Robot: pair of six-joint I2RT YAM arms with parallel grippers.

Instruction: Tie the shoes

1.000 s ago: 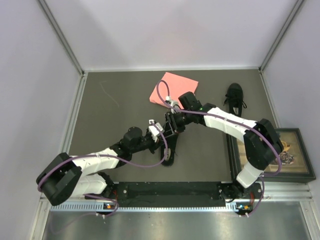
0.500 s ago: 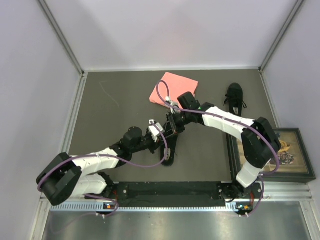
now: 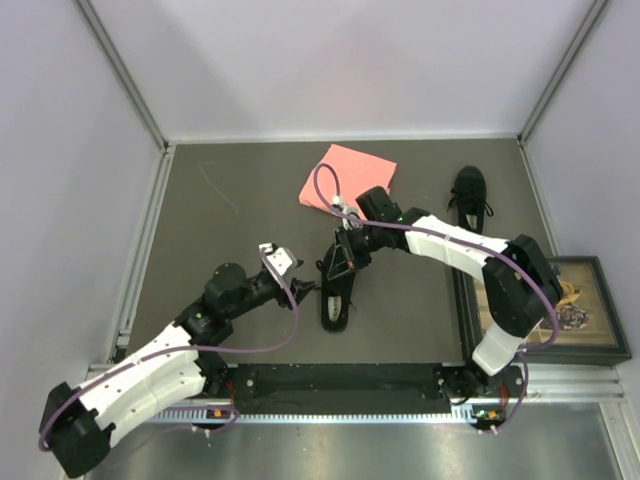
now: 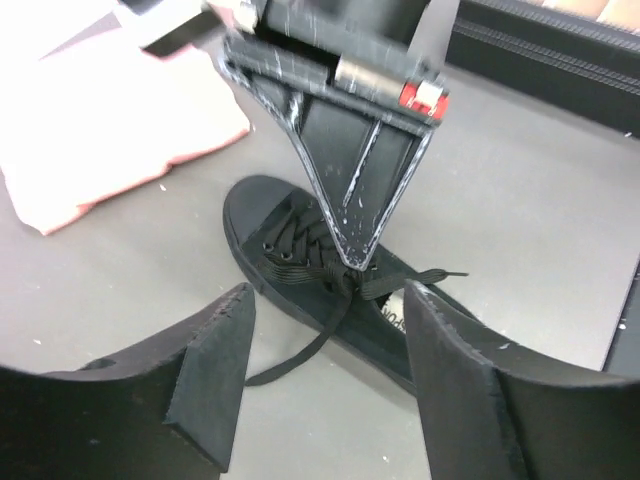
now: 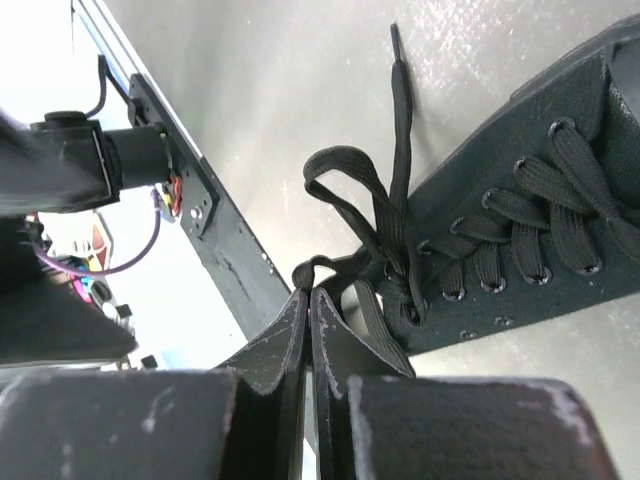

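Note:
One black shoe [image 3: 336, 298] lies at the table's middle, toe pointing away from the arms. In the right wrist view its laces [image 5: 395, 240] form a loose loop beside the eyelets. My right gripper [image 3: 343, 265] stands over the shoe's lacing, shut on a bend of the lace [image 5: 312, 268]. Its tips [image 5: 308, 292] are pressed together. In the left wrist view it appears as a downward-pointing wedge [image 4: 355, 205] touching the knot area of the shoe [image 4: 290, 265]. My left gripper [image 3: 303, 289] sits just left of the shoe, open and holding nothing [image 4: 328, 300]. The second shoe [image 3: 470, 196] lies at the back right.
A pink folded cloth [image 3: 348, 177] lies behind the near shoe. An open black-sided box with things in it rests at the right edge. A black rail [image 3: 340, 382] runs along the front, and grey walls close in the left, back and right sides.
My left gripper has opened, let go at the shoe and drawn back to the left. My right gripper has shut on the lace and stays over the shoe.

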